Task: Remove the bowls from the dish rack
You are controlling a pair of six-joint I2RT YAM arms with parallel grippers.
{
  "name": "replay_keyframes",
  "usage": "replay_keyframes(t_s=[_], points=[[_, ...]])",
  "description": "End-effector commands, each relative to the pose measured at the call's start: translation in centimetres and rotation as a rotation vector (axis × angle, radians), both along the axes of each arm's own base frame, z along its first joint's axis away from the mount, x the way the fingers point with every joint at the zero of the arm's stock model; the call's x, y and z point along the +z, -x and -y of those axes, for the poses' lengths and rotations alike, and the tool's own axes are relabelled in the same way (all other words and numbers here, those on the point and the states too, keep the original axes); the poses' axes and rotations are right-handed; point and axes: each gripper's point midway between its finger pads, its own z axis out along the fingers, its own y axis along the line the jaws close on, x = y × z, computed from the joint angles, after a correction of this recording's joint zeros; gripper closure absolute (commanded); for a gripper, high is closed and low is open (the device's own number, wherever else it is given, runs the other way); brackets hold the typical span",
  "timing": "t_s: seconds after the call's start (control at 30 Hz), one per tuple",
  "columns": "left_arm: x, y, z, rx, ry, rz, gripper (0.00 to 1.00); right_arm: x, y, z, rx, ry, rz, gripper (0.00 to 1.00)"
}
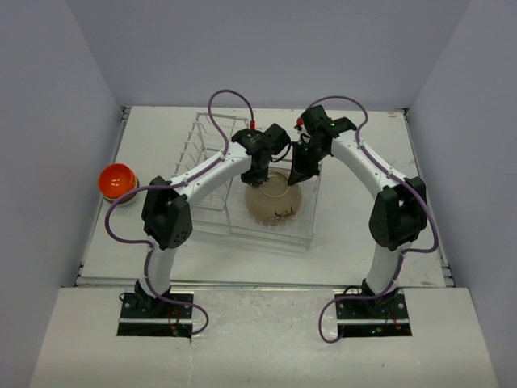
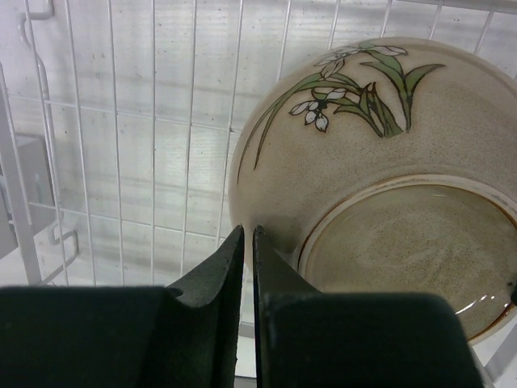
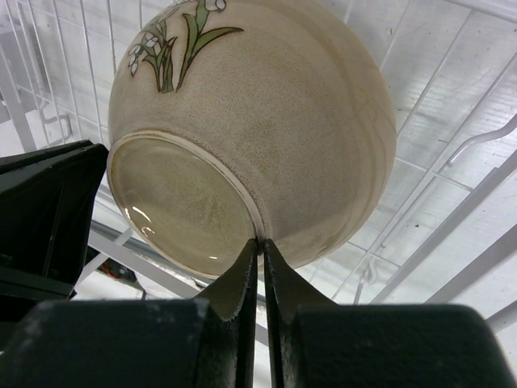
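We see the large tan speckled ceramic bowl point(image 1: 276, 206) lying bottom-up in the lower open basket section of the rectangular white-silver wire dish rack point(image 1: 212, 153), which stands near the middle of the pale table point(image 1: 339, 234). The taller slotted section of the rack is to the left of the bowl. Both arms reach over the rack and meet above the bowl. The left gripper point(image 1: 260, 179) hangs over its left side and the right gripper point(image 1: 300, 176) over its right side. In the left wrist view, the left gripper point(image 2: 248, 234) has its dark fingers drawn together to a thin slit with nothing visible between them. Their tips sit against the outer wall of the bowl point(image 2: 371, 162), just left of the glazed foot ring point(image 2: 388, 183) and below a painted spray of green leaves and white flowers. In the right wrist view, the right gripper point(image 3: 260, 242) is likewise almost closed. Its tips touch the edge of the foot ring on the upturned bowl point(image 3: 291, 121); we cannot tell whether they pinch that ring. At the far left of the table, well apart from the rack, a small glossy orange bowl point(image 1: 115, 179) sits upright on something pale point(image 1: 132, 199) that is too small for us to make out.
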Motion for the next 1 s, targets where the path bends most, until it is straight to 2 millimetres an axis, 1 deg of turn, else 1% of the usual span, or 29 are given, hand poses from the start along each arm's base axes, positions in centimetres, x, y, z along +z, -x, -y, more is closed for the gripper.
replay_keyframes(t_s=[0.0, 0.1, 0.23, 0.47, 0.63, 0.7, 0.73, 0.8, 0.9, 0.97], points=[[-2.9, 0.9, -0.8, 0.031, -0.011, -0.107, 0.92, 0.1, -0.3, -0.2, 0.044, 0.007, 0.012, 1.00], [-3.0, 0.9, -0.7, 0.031, -0.001, -0.108, 0.92, 1.0, -0.4, -0.4, 0.056, -0.010, 0.038, 1.00], [-3.5, 1.0, -0.5, 0.029, -0.001, -0.122, 0.92, 1.8, 0.0, -1.1, 0.094, -0.059, 0.040, 1.00], [-4.2, 1.1, -0.4, 0.023, -0.011, -0.138, 0.93, 2.4, 0.7, -1.4, 0.135, -0.095, 0.049, 1.00], [-4.7, 1.2, -0.5, 0.020, -0.017, -0.148, 0.93, 2.4, 1.8, -1.9, 0.183, -0.145, 0.018, 1.00], [-4.6, 1.3, -0.4, 0.014, -0.012, -0.148, 0.93, 1.9, 2.2, -1.7, 0.181, -0.139, 0.012, 1.00], [-4.2, 1.2, -0.4, 0.019, -0.007, -0.139, 0.94, 2.2, 2.2, -1.5, 0.179, -0.132, 0.029, 1.00], [-3.6, 0.8, -0.3, 0.021, -0.001, -0.115, 0.93, 2.0, 2.1, -1.0, 0.168, -0.104, 0.048, 1.00], [-2.9, 0.3, 0.0, 0.014, 0.012, -0.099, 0.93, 2.7, 1.8, -0.2, 0.147, -0.066, 0.081, 0.96], [-3.1, 0.4, -0.1, 0.016, -0.003, -0.110, 0.93, 4.0, 1.6, 0.2, 0.129, -0.055, 0.128, 0.93]])
